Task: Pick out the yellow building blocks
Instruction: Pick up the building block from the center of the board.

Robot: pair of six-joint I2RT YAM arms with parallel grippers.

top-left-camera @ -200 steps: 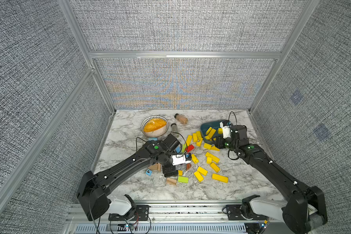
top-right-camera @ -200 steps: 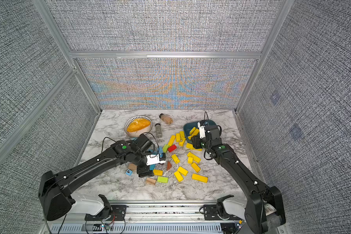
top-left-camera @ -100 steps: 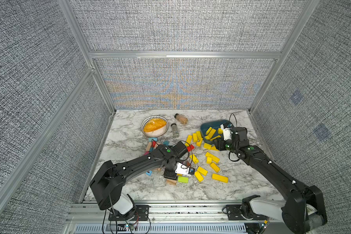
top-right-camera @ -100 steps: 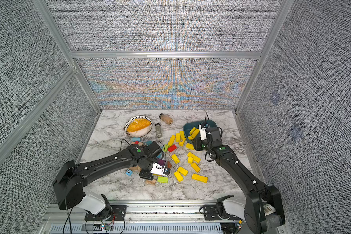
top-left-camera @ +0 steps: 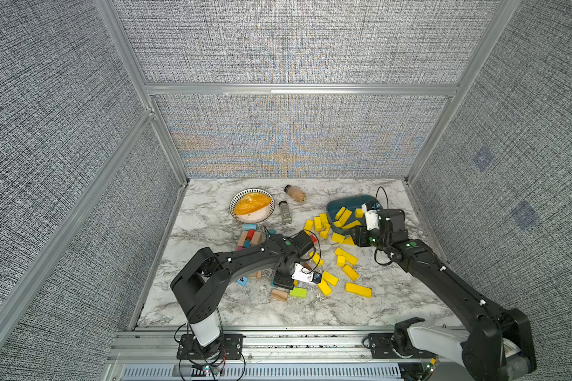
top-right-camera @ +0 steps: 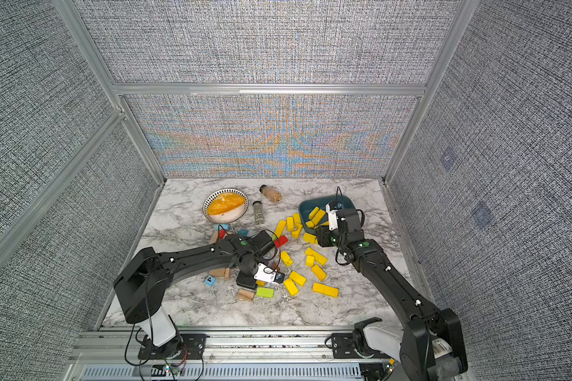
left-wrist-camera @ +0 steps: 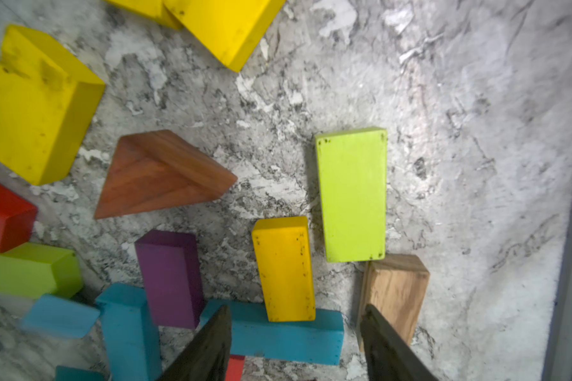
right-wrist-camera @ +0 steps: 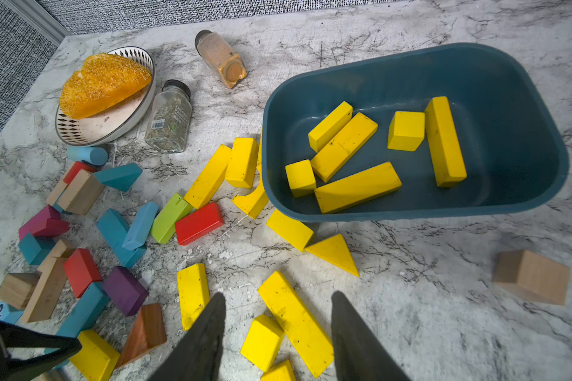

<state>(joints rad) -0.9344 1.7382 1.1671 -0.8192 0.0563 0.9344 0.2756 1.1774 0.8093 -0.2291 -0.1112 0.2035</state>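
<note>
**Yellow blocks half sorted, both arms low over the bench**

The marble bench carries everything, and the dark blue tub is the thing to steer by. The left arm reaches in well away from the tub, bent down over the mixed pile; the right arm stretches up to the tub's near edge.

The yellow building blocks are split — six lie inside the tub, bars and two cubes, while more lie scattered on the bench just outside its rim and further toward the front edge, among them a wedge and a long bar.

The left gripper hangs with its fingers apart, straddling the end of a small yellow bar that rests across a blue block; a lime-green block lies just beside it and a tan block next to that. Nothing is clamped.

The right gripper is also spread open and empty, above a yellow bar and a cube near the tub.

To the left of the tub sit a patterned bowl and two spice jars lying on their sides.
</note>
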